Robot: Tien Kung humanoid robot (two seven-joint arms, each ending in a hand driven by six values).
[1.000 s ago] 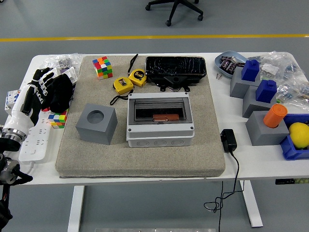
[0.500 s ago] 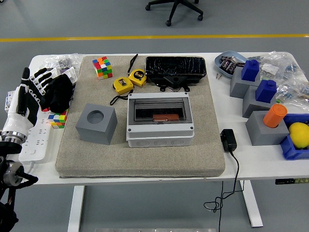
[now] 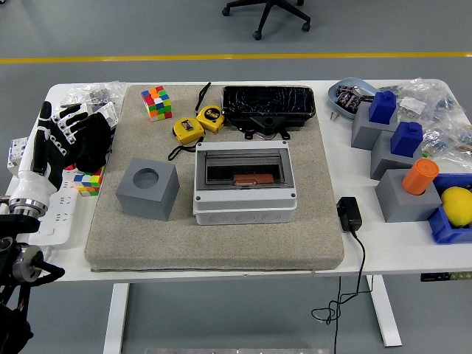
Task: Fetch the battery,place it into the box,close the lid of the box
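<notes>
The grey box (image 3: 245,198) sits in the middle of the beige mat (image 3: 221,243). Its smoked clear lid (image 3: 243,164) lies flat and shut over it. An orange-brown battery (image 3: 253,179) shows through the lid, lying inside the box. My left hand (image 3: 46,144) hovers over the table's left edge, far left of the box, fingers spread and holding nothing. It is beside a black glove-like thing (image 3: 94,140). My right arm is out of view.
A grey cube with a round hole (image 3: 147,189) stands left of the box. Two yellow tape measures (image 3: 189,130), a colour cube (image 3: 155,102) and a black tray (image 3: 269,108) lie behind. A power adapter (image 3: 349,214) and grey blocks (image 3: 402,195) are to the right. A white power strip (image 3: 53,217) lies under my hand.
My left hand has barely moved, still open and empty. The box and its lid have not moved.
</notes>
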